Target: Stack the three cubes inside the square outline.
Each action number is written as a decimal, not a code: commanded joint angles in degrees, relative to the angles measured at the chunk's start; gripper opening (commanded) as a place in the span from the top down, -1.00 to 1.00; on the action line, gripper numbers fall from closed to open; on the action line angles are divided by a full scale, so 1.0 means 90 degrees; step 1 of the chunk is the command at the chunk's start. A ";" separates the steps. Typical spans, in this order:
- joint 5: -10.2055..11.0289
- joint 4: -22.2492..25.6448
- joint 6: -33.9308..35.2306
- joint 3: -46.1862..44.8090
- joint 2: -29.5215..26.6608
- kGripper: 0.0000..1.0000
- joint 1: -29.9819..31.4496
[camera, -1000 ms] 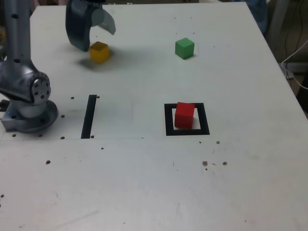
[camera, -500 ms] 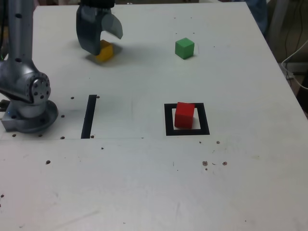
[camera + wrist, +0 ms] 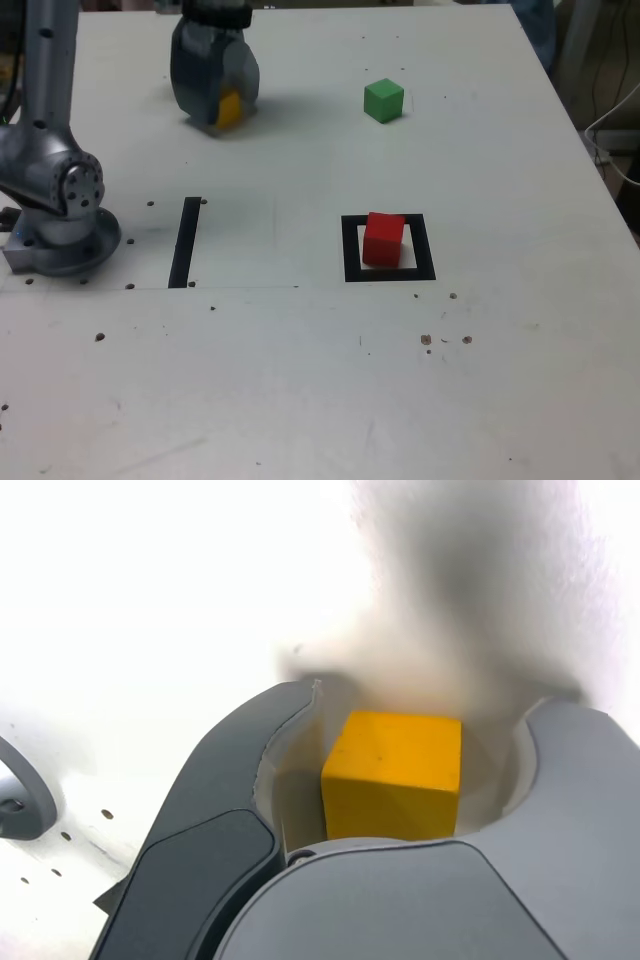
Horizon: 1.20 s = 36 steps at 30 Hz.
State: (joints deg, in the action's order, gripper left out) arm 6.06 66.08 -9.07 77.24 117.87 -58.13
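One broad white table (image 3: 330,380) fills the exterior view, speckled with small dark marks and screw holes, and on it at the exterior view's left sits the arm's round grey base (image 3: 62,225) with the silver column rising out of frame. Next in size, the gripper (image 3: 218,108) is down at the far side of the table, its dark curved jaws standing on either side of the yellow cube (image 3: 229,108); in the wrist view the gripper (image 3: 420,780) has the yellow cube (image 3: 395,775) sitting squarely between the two jaws, with a thin gap showing on each side, so whether the jaws are actually pressing on it I cannot tell. The cube rests on the table, not lifted. Nearer the camera and toward the exterior view's right lies the square outline (image 3: 389,248), a thick black frame with a white centre, and the red cube (image 3: 383,239) stands inside it, set toward the frame's left half as that view shows it. A straight black strip (image 3: 185,242) lies just beside the arm's base, well apart from the outline. Smallest of the lot, the green cube (image 3: 384,101) sits alone at the far side, well apart from the gripper and from the outline.
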 commanded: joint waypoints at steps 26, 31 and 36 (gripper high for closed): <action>0.0505 0.0464 -0.1238 0.0978 -0.0111 0.87 0.1073; 0.0915 0.0812 -0.1302 0.1080 -0.0313 0.87 0.1852; 0.0916 0.0857 -0.1558 0.1136 -0.0599 0.88 0.2667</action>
State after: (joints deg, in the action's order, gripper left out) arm 14.40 73.65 -22.47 87.08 113.44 -35.60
